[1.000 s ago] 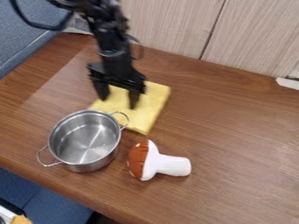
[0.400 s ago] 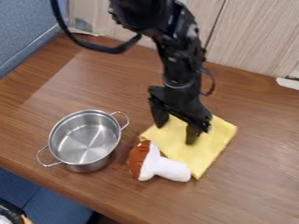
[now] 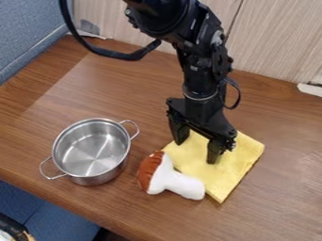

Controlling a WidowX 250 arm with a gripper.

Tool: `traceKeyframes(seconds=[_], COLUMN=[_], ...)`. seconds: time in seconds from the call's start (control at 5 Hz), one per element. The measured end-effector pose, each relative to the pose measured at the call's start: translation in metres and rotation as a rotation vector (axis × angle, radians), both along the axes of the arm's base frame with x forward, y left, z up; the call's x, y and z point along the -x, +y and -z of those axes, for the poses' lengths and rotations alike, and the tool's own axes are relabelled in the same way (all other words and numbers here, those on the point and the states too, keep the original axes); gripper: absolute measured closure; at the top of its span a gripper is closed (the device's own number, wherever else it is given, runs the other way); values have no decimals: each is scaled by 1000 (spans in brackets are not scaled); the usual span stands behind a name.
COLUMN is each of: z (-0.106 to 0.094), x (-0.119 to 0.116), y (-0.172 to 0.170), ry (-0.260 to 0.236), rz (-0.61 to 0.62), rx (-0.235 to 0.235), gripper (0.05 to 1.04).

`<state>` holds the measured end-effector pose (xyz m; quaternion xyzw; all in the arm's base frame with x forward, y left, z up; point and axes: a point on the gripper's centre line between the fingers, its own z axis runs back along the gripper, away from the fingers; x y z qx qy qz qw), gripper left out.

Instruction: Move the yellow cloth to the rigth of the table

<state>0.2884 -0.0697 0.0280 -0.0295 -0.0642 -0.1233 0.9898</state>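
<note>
Simply brown wood, pale-panelled wall

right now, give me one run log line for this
gripper: fingers apart, down at yellow cloth | cloth: spread on table | toy mushroom: on its side, at cloth's edge | pot: upright, apart from cloth

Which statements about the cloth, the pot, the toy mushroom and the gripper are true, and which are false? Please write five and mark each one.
1. The jaws of the gripper stand apart. True.
2. The yellow cloth is inside the pot. False: it lies on the table.
3. The toy mushroom stands upright. False: it lies on its side.
4. Its stem is white. True.
5. The pot has a lid on. False: it is uncovered.
</note>
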Motion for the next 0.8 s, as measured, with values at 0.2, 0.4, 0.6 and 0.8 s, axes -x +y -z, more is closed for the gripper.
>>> traceKeyframes(seconds=[0.2, 0.4, 0.6, 0.8], z=[-14, -26, -60, -86], x=[-5, -9, -6, 4], y=[0, -1, 0, 7], ry=[-35, -49, -116, -164], rz=[-8, -11, -2, -21], rx=[13, 40, 59, 92], gripper=[84, 84, 84, 84])
